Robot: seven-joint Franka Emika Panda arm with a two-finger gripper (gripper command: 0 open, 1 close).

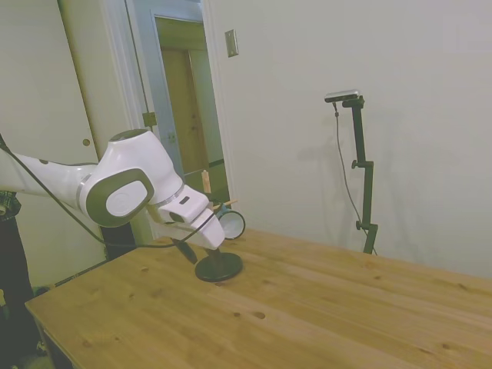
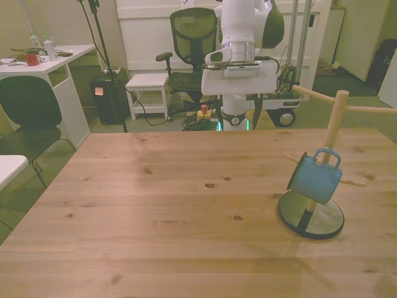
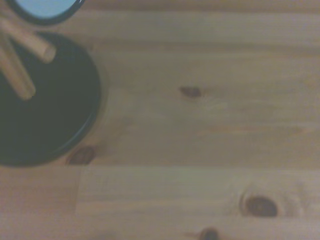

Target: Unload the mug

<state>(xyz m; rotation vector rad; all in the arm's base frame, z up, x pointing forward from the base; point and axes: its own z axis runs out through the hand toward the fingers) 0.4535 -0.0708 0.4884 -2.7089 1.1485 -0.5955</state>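
Note:
The pale blue mug [image 2: 314, 178] hangs by its loop handle on a lower peg of the wooden stand [image 2: 334, 124], whose black round base [image 2: 310, 217] sits near the front view's right table edge. In the side view the mug [image 1: 229, 223] shows its white inside behind my wrist. My gripper [image 2: 239, 121] is open and empty, tilted, above the table's far edge and well apart from the mug. From the side, the gripper [image 1: 191, 250] hangs just beside the base [image 1: 218, 267]. The wrist view shows the base [image 3: 45, 100], two pegs [image 3: 25, 45] and the mug's rim [image 3: 45, 7].
The wooden table [image 2: 161, 211] stretches wide toward the front view's left. Behind it stand an office chair [image 2: 192, 43], a white stool [image 2: 149, 84] and a desk [image 2: 43, 62] with a black chair [image 2: 28, 112]. An upper peg [image 2: 369, 109] juts toward the right edge.

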